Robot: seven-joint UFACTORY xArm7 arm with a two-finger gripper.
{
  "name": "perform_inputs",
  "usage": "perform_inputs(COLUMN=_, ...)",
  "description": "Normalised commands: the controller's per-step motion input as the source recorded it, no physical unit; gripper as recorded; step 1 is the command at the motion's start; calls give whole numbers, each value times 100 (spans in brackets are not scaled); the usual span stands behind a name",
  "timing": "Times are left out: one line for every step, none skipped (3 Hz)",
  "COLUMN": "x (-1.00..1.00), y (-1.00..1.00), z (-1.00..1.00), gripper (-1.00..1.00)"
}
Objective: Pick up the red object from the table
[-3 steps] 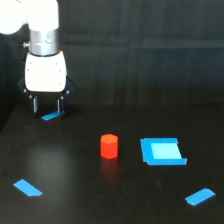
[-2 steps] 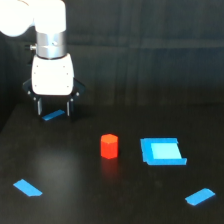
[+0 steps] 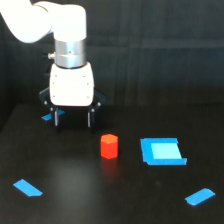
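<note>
My gripper (image 3: 72, 119) open, seemingly empty; block (image 3: 109, 145) stands apart on bench (image 3: 75, 200) — centre over it, then descend

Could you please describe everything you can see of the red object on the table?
The red object is a small, chunky, bright red-orange block shaped like a short faceted cylinder, with a flat top and a matte, plastic-like look. It stands upright on the black table, casting a faint reflection below it. Nothing else touches it: the gripper hangs behind it towards the exterior view's left, apart from it, and the blue square piece lies beside it on the exterior view's right, with a gap between.
</note>
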Motion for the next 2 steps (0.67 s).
perform_inputs(x=100, y=-52, z=-24, gripper=100)
perform_inputs(x=92, y=-71, z=-29, gripper=100)
